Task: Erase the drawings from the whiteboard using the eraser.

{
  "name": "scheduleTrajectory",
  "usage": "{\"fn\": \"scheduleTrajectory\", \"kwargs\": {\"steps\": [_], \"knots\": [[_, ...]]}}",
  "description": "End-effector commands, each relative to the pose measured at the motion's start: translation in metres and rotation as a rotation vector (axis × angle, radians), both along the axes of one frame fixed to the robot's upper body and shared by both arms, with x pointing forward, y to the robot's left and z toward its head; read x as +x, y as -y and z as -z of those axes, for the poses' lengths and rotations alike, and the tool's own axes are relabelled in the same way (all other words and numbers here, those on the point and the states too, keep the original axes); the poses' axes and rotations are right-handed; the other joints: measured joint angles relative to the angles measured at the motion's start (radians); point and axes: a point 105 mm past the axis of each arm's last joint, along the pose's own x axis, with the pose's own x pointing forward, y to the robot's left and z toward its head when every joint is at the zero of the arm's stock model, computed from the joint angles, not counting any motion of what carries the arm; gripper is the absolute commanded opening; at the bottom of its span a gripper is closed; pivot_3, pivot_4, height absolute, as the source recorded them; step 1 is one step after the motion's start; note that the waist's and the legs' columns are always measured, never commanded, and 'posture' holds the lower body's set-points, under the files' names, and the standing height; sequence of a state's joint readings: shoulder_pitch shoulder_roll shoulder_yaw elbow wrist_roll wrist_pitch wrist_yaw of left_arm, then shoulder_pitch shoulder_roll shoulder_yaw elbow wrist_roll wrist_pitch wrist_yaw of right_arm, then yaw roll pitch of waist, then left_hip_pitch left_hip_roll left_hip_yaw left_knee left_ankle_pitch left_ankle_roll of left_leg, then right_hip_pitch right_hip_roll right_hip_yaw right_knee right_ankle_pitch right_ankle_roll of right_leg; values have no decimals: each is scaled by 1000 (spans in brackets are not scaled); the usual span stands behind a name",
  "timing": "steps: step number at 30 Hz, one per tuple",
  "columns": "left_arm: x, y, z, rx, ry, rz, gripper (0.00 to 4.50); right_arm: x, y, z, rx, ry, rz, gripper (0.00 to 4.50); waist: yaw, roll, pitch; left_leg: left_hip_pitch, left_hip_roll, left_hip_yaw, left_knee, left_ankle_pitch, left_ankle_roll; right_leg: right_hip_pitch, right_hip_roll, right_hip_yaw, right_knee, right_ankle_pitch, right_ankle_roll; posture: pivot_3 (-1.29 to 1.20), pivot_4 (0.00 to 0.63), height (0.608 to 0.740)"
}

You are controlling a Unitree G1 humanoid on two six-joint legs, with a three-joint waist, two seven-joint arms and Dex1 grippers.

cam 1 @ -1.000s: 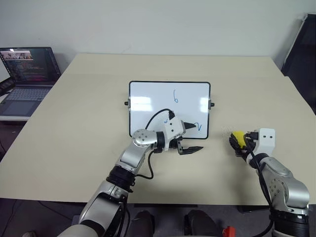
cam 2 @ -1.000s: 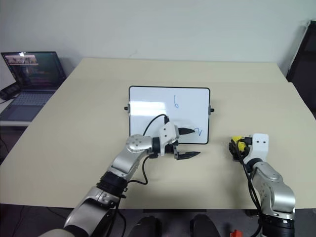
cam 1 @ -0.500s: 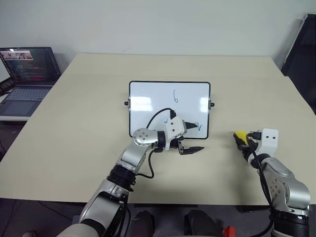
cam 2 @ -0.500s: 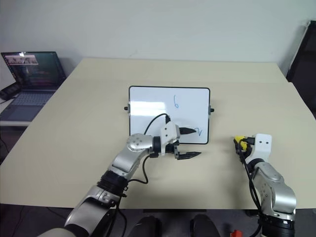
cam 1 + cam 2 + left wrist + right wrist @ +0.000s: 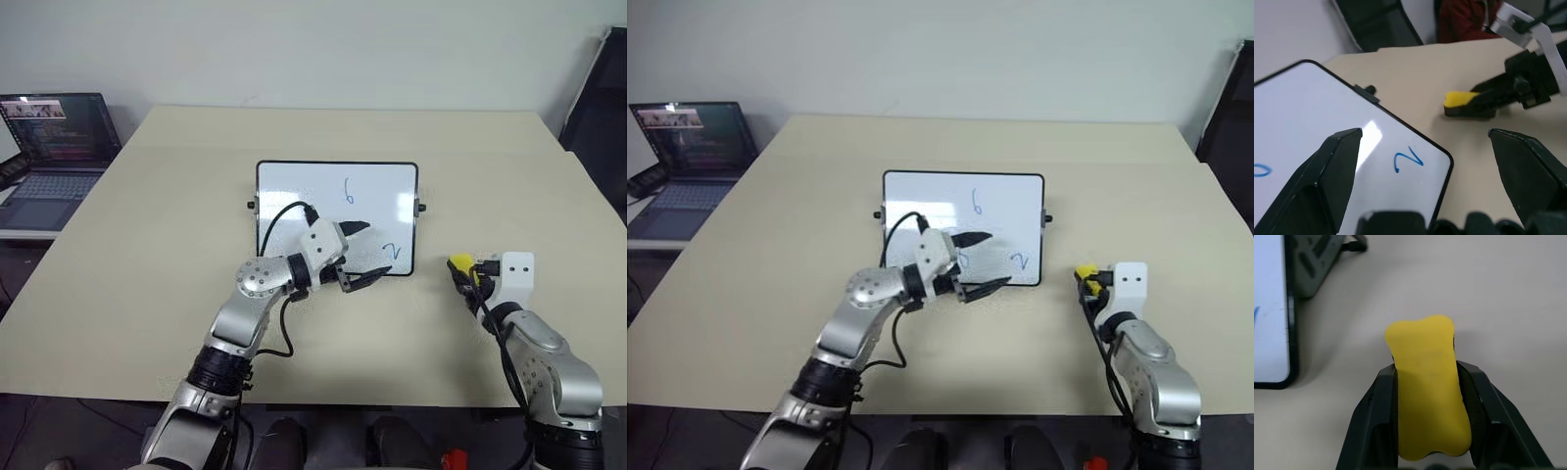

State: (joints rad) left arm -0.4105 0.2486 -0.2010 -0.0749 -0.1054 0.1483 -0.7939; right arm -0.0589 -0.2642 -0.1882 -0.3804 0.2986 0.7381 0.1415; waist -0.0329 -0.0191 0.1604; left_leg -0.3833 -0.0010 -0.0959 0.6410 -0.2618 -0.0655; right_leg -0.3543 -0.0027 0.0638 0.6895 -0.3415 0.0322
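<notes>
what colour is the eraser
Yellow on top; the eraser shows best in the right wrist view.

Bright, even indoor light with soft shadows
White glare patches sit on the glossy whiteboard (image 5: 336, 215); the laptop (image 5: 51, 147) screen glows at the left edge. In the left wrist view the near black fingers (image 5: 1337, 161) are blurred and out of focus
</notes>
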Motion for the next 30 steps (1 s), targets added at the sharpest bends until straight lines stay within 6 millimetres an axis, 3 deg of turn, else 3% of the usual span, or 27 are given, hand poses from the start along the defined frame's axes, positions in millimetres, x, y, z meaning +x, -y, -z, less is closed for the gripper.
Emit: {"fn": "scheduleTrajectory", "kwargs": {"steps": [1, 7, 11, 18, 30], "knots": [[-6, -13, -11, -15, 33, -55, 4500, 1, -11, -19, -25, 87, -47, 1327, 0, 0, 0, 0, 0, 0, 0, 0, 0, 0, 0, 0, 0, 0, 0, 0, 150, 740], [-13, -31, -3, -30, -1, -151, 4500, -1, -22, -30, -75, 138, -113, 1327, 1, 0, 0, 0, 0, 0, 0, 0, 0, 0, 0, 0, 0, 0, 0, 0, 150, 740], [-20, -41, 21, -44, -43, -236, 4500, -8, -25, -42, -104, 184, -137, 1327, 1, 0, 0, 0, 0, -1, 0, 0, 0, 0, -1, -1, -1, 0, 0, 0, 150, 740], [-22, -50, 36, -67, -70, -271, 4500, -14, -45, -58, -123, 244, -218, 1327, 2, 0, 1, 1, 0, -1, 0, 0, 0, 1, -2, -1, -1, 0, 0, 0, 150, 740], [-13, -39, 31, -53, 7, -215, 4500, -9, -69, -69, -131, 304, -304, 1327, 2, 0, 1, 0, -1, -2, -1, 0, 0, 1, -2, -2, -2, 0, 0, 0, 150, 740]]}}
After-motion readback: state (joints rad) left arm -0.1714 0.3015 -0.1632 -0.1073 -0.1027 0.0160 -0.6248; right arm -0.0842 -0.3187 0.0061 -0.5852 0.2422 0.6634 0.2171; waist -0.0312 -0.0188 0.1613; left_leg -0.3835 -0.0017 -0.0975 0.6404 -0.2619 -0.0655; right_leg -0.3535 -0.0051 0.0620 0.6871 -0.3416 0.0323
